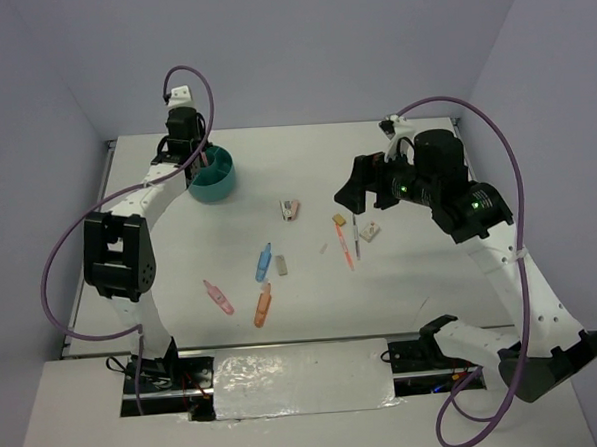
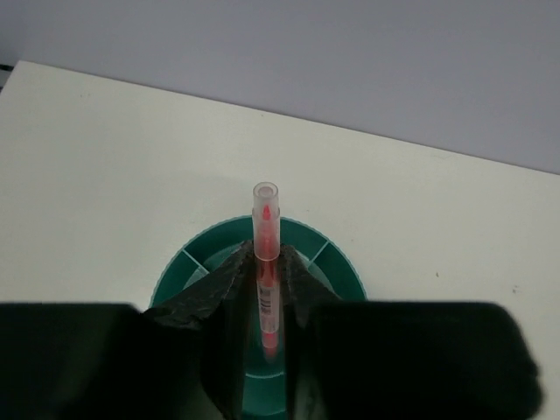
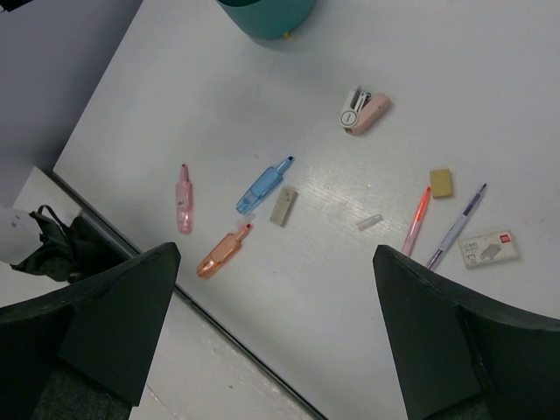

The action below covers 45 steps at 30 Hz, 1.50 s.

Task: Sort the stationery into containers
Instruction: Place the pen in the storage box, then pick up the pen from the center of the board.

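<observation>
My left gripper (image 2: 267, 255) is shut on a thin orange pen (image 2: 265, 219), which stands upright between the fingers over the central cup of the round teal organiser (image 2: 343, 262). From above, that gripper (image 1: 189, 155) sits over the organiser (image 1: 216, 180) at the back left. High above the table's middle, my right gripper (image 3: 276, 255) is open with nothing in it. Below it lie a pink marker (image 3: 184, 199), a blue marker (image 3: 262, 185), an orange marker (image 3: 220, 252), a grey eraser (image 3: 283, 206), a tan eraser (image 3: 441, 182), an orange pen (image 3: 416, 221) and a dark pen (image 3: 457, 226).
A pink-and-white clip-like item (image 3: 363, 111) lies nearer the organiser (image 3: 262, 16). A small white box (image 3: 488, 248) sits beside the pens, and a tiny clear cap (image 3: 368, 222) lies near the eraser. The table's near edge (image 3: 227, 337) runs just below the markers.
</observation>
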Motion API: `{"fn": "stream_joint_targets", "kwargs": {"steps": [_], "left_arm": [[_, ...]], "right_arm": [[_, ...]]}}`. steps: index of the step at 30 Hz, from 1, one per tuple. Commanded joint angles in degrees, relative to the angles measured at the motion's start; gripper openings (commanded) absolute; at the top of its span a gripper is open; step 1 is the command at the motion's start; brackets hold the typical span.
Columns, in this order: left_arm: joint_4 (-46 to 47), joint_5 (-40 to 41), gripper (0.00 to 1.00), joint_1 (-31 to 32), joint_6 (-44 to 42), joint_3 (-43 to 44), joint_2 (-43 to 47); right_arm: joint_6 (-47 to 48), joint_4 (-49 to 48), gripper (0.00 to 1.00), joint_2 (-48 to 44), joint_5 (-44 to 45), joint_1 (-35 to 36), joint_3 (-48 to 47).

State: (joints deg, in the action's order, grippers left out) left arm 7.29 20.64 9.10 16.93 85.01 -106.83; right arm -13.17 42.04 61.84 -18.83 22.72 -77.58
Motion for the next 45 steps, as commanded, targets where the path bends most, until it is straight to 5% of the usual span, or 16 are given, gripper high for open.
{"fn": "stream_joint_targets", "kwargs": {"steps": [1,2,3,9,19,27,34,45], "left_arm": [[-0.9,-0.6,0.32,-0.1,2.5,1.5,0.6],[-2.2,-0.3,0.59,-0.1,3.4,2.5,1.3],[-3.3,-0.4,0.68,-0.1,3.6,2.8,1.8],[-10.6,-4.2,0.87,-0.1,5.4,3.2,10.2],[-29.9,-15.4,0.97,0.0,9.1,6.3,29.0],[-34.4,-32.0,0.99,0.2,10.1,-12.1,46.2],[-37.5,-35.4,0.99,0.3,10.2,-15.6,47.9],[-49.9,-33.6,0.99,0.3,2.4,-3.6,41.3]], "right_arm": [[1.0,0.2,1.00,-1.2,0.3,0.2,-1.0],[0.8,0.1,1.00,-1.1,0.4,0.2,-0.8],[0.4,0.1,1.00,-0.8,0.6,0.2,-0.7],[-1.9,-1.4,1.00,3.0,5.5,0.2,3.0],[-4.2,-1.3,0.97,12.3,22.3,0.0,10.2],[-1.3,-7.7,0.57,18.7,19.1,1.4,15.6],[-0.9,-10.0,0.52,28.5,19.4,3.6,14.5],[-1.2,-12.2,0.48,38.9,20.4,5.9,12.2]]}}
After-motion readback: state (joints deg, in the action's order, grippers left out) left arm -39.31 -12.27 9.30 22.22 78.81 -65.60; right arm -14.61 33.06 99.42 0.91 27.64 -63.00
